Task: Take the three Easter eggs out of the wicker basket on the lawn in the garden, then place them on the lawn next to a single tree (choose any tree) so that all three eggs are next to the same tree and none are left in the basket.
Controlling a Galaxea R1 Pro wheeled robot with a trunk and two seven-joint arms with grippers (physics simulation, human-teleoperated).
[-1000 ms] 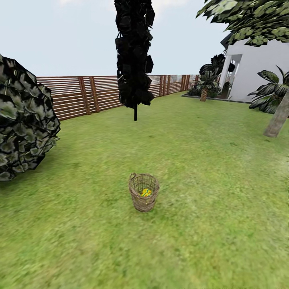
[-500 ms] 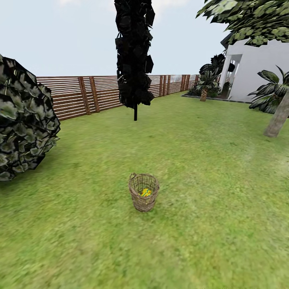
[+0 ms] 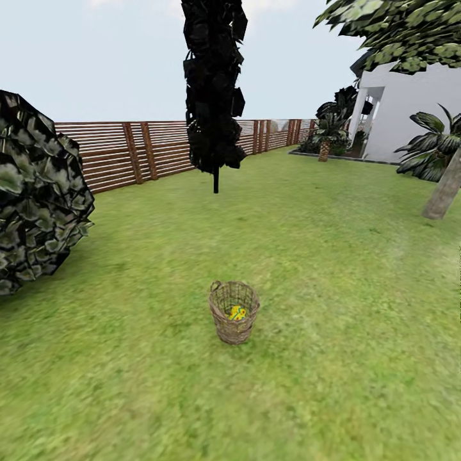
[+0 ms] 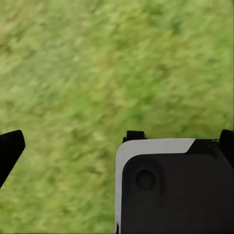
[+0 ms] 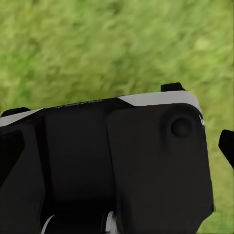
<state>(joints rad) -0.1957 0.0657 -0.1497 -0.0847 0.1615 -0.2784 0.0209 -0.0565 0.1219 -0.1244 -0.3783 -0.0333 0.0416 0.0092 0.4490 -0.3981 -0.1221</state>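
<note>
the small tan-brown woven wicker basket (image 3: 234,313) stands upright on the wide bright green lawn (image 3: 333,269), in open grass ahead of me in the head view. inside it i see yellow easter eggs (image 3: 237,313) with some blue marking; i cannot count them. beyond the basket stands a dark cone-shaped tree on a thin stem (image 3: 213,89), well apart from it. a large dark leafy bush (image 3: 38,192) sits to the left, before a brown horizontal-slat wooden fence (image 3: 147,150). far right, a bare grey-brown tree trunk (image 3: 444,191) leans under a green crown, near a white house (image 3: 413,109). my wrist views look down on blurred grass past dark housings. black finger tips (image 4: 9,148) flank each frame's edges, yet i cannot tell whether either gripper is released or clenched.
</note>
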